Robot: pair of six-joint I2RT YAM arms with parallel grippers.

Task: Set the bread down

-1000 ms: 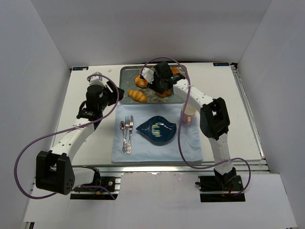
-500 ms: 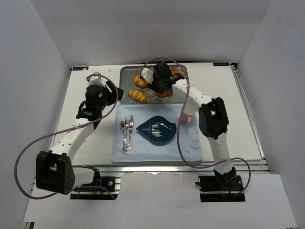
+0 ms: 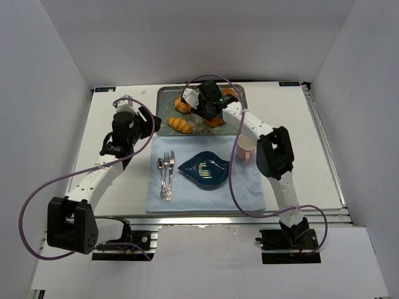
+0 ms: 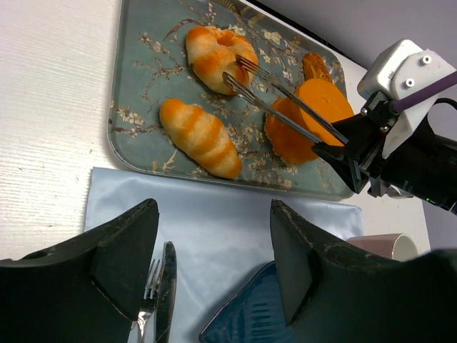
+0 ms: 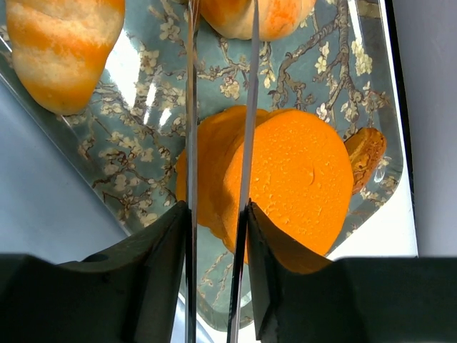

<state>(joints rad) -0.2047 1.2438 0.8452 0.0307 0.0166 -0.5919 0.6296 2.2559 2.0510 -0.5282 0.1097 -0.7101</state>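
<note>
The bread (image 4: 213, 56), a round golden bun with pale seams, lies at the far left of the flowered tray (image 4: 118, 107). It also shows in the top view (image 3: 182, 104) and at the upper edge of the right wrist view (image 5: 257, 14). My right gripper (image 5: 218, 236) is shut on metal tongs (image 4: 285, 111). The two tong tips reach the bun's right side, slightly apart. I cannot tell if they squeeze it. My left gripper (image 4: 214, 214) is open and empty above the white table, near the tray's left edge.
The tray also holds a ridged elongated roll (image 4: 200, 137), a large orange cylinder cake (image 4: 307, 121) and a small brown piece (image 4: 314, 68). On the cloth lie a fork and knife (image 3: 166, 174), a dark blue plate (image 3: 206, 168) and a pink cup (image 3: 247, 148).
My right arm has shifted a little left and farther back, bringing the tongs closer to the bun. The left arm has not moved.
</note>
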